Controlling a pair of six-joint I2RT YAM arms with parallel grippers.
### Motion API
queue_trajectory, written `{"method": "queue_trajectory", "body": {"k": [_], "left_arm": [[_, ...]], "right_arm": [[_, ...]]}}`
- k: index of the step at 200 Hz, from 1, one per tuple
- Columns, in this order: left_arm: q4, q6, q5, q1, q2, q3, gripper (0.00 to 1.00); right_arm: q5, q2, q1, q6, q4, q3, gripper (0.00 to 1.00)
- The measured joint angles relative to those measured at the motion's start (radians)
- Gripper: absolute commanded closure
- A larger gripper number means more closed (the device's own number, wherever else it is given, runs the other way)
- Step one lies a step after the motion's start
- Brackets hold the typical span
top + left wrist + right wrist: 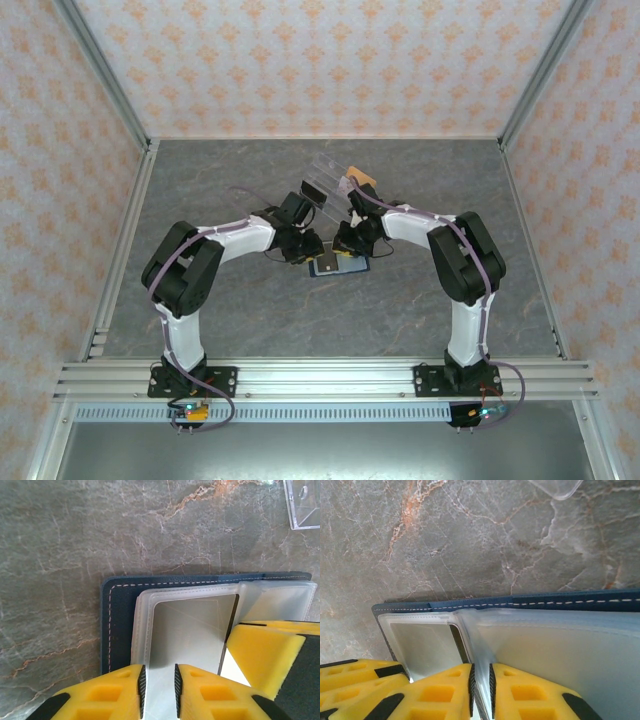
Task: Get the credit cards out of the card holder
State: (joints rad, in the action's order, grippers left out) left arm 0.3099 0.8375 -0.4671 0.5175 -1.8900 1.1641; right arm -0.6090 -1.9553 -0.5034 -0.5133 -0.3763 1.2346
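The card holder point(338, 265) lies open between both grippers. The left gripper point(157, 685) is closing over what appears to be a grey card point(192, 630) at the holder's near edge. The right gripper point(481, 685) is part open at a clear pocket leaf point(472, 647).

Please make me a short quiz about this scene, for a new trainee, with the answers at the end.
1. True or false: the card holder lies open on the table.
2. What do the right jaws pinch? A) a clear sleeve of the holder; B) a pen; C) nothing.
3. Fill in: the holder's outer cover is ___ in colour.
Key: 1 true; 2 C; 3 navy blue.
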Motion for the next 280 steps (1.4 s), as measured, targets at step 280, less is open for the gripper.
{"method": "queue_trajectory", "body": {"k": [280], "left_arm": [[0.026, -0.087, 0.003, -0.023, -0.026, 0.012, 1.0]], "right_arm": [[-0.177, 0.026, 0.035, 0.011, 0.09, -0.085, 0.85]]}}
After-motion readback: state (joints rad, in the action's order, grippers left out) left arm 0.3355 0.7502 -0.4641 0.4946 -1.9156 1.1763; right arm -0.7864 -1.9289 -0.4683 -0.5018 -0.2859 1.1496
